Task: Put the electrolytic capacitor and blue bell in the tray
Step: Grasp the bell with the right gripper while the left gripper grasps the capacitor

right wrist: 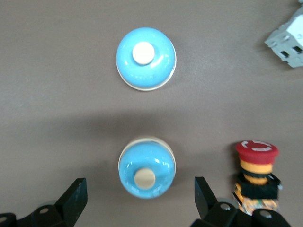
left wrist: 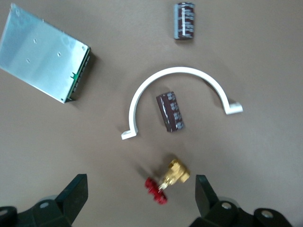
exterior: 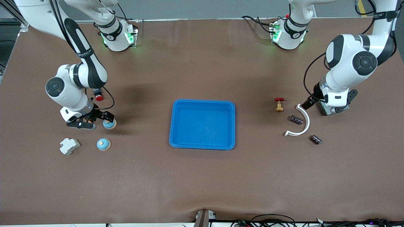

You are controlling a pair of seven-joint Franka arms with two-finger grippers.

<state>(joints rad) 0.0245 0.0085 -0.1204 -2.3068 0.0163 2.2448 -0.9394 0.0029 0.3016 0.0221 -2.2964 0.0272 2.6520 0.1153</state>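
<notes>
The blue tray (exterior: 202, 124) lies mid-table with nothing in it. Toward the right arm's end sit two blue bells. My right gripper (exterior: 94, 120) (right wrist: 140, 189) hovers open over one bell (exterior: 109, 124) (right wrist: 147, 168), which shows between the fingers, untouched. The other bell (exterior: 103, 144) (right wrist: 146, 59) is nearer the front camera. Toward the left arm's end, one electrolytic capacitor (exterior: 296, 119) (left wrist: 170, 111) lies inside a white curved clip (exterior: 300, 123) (left wrist: 177, 90), and another capacitor (exterior: 316, 139) (left wrist: 184, 20) lies just outside it. My left gripper (exterior: 328, 105) (left wrist: 141, 189) hangs open and holds nothing.
A brass valve with a red handle (exterior: 279, 104) (left wrist: 168, 182) sits beside the clip. A grey metal box (left wrist: 45, 59) lies under the left arm. A red emergency button (exterior: 98, 94) (right wrist: 255, 172) and a white block (exterior: 69, 146) (right wrist: 289, 40) lie near the bells.
</notes>
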